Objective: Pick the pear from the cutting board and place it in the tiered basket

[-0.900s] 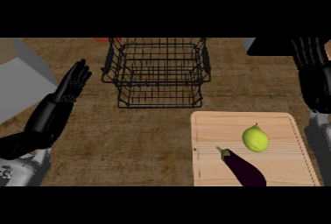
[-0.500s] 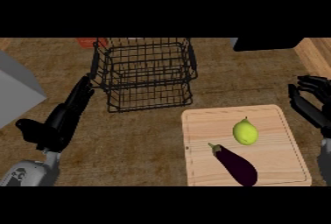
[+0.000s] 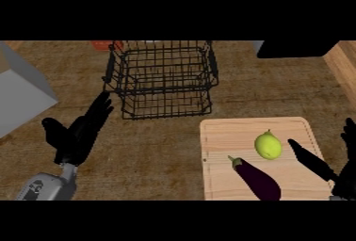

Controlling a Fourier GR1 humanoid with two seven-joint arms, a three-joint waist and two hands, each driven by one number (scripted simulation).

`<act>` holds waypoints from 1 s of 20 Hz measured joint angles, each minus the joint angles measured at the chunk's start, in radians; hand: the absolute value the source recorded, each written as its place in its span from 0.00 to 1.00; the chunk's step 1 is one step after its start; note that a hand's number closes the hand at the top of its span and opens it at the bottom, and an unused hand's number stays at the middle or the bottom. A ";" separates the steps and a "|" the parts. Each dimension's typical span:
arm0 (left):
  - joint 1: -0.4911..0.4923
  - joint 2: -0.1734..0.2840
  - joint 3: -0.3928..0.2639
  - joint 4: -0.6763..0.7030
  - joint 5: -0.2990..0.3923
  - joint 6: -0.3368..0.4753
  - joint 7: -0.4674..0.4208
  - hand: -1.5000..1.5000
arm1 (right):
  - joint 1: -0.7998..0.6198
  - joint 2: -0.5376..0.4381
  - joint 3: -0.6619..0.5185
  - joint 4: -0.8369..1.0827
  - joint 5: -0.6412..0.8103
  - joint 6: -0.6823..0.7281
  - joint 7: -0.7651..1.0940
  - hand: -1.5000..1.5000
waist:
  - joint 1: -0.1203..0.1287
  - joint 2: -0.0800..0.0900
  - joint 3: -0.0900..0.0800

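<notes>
Head view: the pear [image 3: 268,145] lies on the cutting board [image 3: 222,136] at the right of the tabletop [image 3: 160,146], just beside the stem end of an eggplant [image 3: 256,178], and well apart from the black wire tiered basket [image 3: 163,77] standing further back. My right hand [image 3: 321,165] hangs over the board's right edge, fingers straight and released, close to the pear but apart from it. My left hand [image 3: 78,134] rests at the left, fingers up and released, holding nothing.
</notes>
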 measured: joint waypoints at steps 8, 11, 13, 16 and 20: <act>-0.036 -0.016 -0.013 0.003 -0.001 -0.005 0.035 0.50 | 0.087 -0.129 0.111 -0.081 0.334 0.106 0.452 0.00 | 0.035 0.008 -0.009; -0.048 -0.016 -0.016 0.001 -0.001 -0.009 0.047 0.50 | 0.078 -0.176 0.128 -0.108 0.426 0.209 0.636 0.00 | 0.048 0.010 -0.010; -0.050 -0.018 -0.022 -0.003 -0.002 -0.014 0.048 0.50 | 0.040 -0.190 0.141 -0.134 0.474 0.289 0.760 0.00 | 0.064 0.010 -0.010; -0.063 -0.032 -0.031 0.006 -0.004 -0.015 0.055 0.50 | -0.051 -0.182 0.172 -0.163 0.530 0.414 0.918 0.00 | 0.079 0.011 -0.008; -0.087 -0.048 -0.036 0.016 -0.009 -0.009 0.071 0.50 | -0.188 -0.114 0.216 -0.170 0.593 0.532 1.042 0.00 | 0.085 0.010 -0.004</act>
